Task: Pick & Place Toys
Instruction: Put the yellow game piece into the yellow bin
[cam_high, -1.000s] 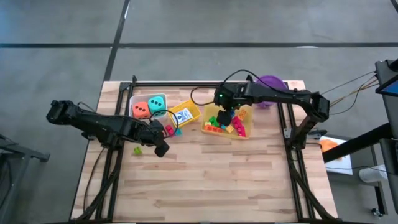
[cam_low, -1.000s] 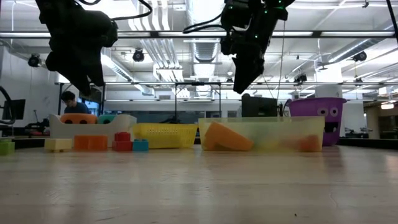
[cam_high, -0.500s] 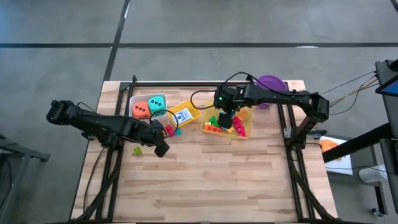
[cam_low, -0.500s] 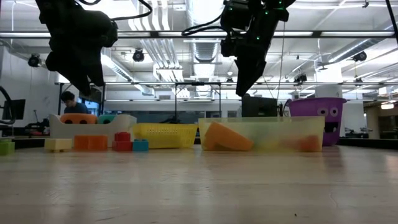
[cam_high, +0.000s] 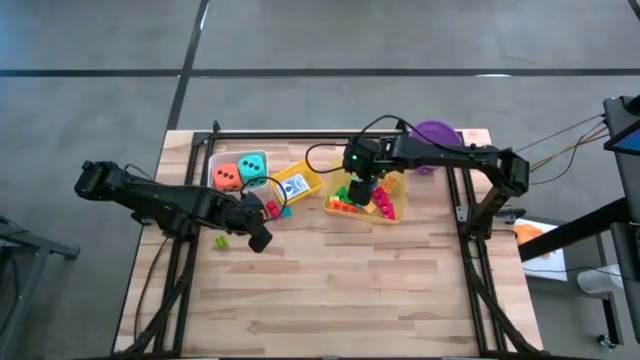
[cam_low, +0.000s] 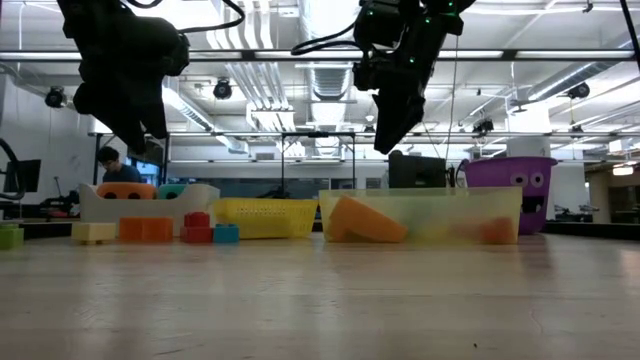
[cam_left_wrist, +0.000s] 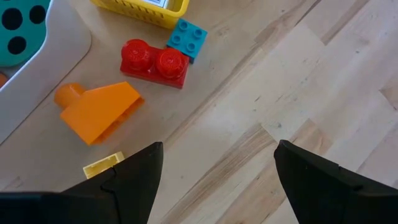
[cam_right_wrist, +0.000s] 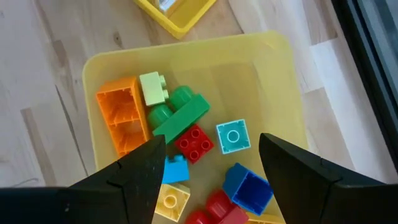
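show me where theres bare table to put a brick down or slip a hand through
The table's whole near half is bare wood, below the green brick and the yellow bin. The far edge is crowded: dice tray, small yellow basket, loose red brick, purple bucket.

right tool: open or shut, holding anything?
Open and empty: the right tool hangs over the yellow bin, bricks visible between its spread fingers.

Grey concrete floor (cam_high: 400, 40) around pale wooden plank table (cam_high: 340, 290); bright ceiling strip lights (cam_low: 560, 55), exposed ducts overhead.
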